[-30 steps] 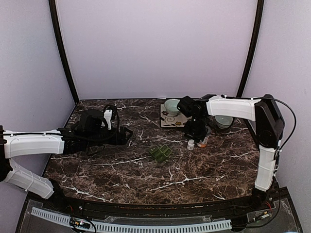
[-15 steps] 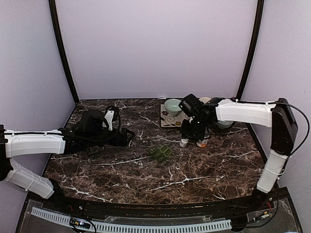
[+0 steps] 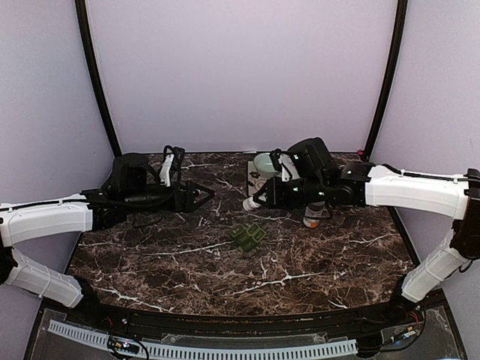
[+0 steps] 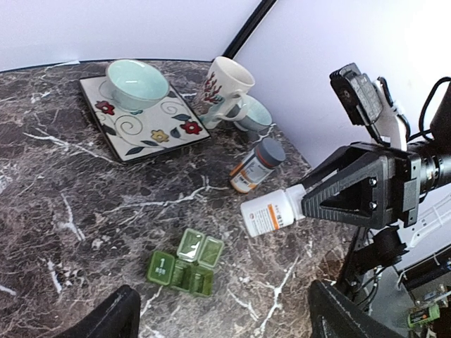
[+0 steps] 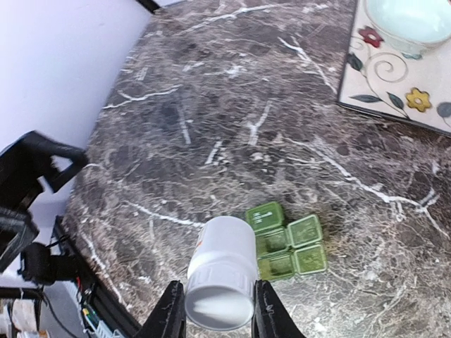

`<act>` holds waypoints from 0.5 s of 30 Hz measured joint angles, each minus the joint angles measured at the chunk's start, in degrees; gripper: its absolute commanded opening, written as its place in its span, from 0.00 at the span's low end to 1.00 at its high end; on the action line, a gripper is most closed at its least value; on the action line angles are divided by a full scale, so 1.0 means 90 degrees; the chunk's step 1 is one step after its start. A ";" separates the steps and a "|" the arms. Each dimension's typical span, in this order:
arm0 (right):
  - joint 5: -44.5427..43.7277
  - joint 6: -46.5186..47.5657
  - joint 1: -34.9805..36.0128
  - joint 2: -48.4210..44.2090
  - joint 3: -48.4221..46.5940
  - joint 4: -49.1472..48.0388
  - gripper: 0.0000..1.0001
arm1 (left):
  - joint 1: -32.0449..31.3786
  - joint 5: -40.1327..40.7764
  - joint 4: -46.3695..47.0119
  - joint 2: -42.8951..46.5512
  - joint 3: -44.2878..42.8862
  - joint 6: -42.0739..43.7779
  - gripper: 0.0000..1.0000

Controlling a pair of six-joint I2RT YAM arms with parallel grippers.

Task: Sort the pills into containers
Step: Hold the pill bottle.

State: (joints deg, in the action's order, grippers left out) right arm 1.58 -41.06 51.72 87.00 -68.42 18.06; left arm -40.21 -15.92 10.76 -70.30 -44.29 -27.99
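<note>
My right fingers (image 4: 310, 203) are closed partway round a white plastic pill bottle (image 4: 271, 213), clamped at its capped end. The bottle lies nearly level in the air with its base pointing out over the dark marble counter (image 3: 150, 262). It should be light and stiff. Its wall is smooth and round, though, so I expect it to roll or slip in a two-point pinch if I ease off, and the ridged cap looks like the surest place to hold. The cap is on, so I cannot see the pills inside. My left fingers (image 3: 201, 198) are spread wide and hold nothing. They hang above the counter, aimed at the bottle but well apart from it, and the bare body of the bottle is where I would have them take hold. The small dark-green plastic pill organiser (image 3: 247, 237) sits flat on the counter between my two arms, below and slightly nearer than the bottle. Some of its lids look raised. I judge it light enough to skid at a nudge, with thin hinges, so nothing should press on it.
</note>
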 measured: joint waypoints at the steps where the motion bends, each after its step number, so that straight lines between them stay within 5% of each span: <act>1: 0.0114 0.0051 0.0005 -0.0170 0.0197 -0.0223 0.00 | 0.0027 -0.0165 0.0087 0.0000 -0.0005 -0.0107 0.83; 15: 0.1698 0.0282 0.0078 -0.0901 0.1093 -0.2637 0.00 | 0.0270 -0.2285 0.1214 -0.0835 -0.0197 -0.1447 0.79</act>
State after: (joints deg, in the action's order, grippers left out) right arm 16.86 -38.52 52.42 78.89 -58.59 -5.67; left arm -37.78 -36.49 21.69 -77.82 -46.06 -41.01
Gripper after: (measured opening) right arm 0.277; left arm 0.808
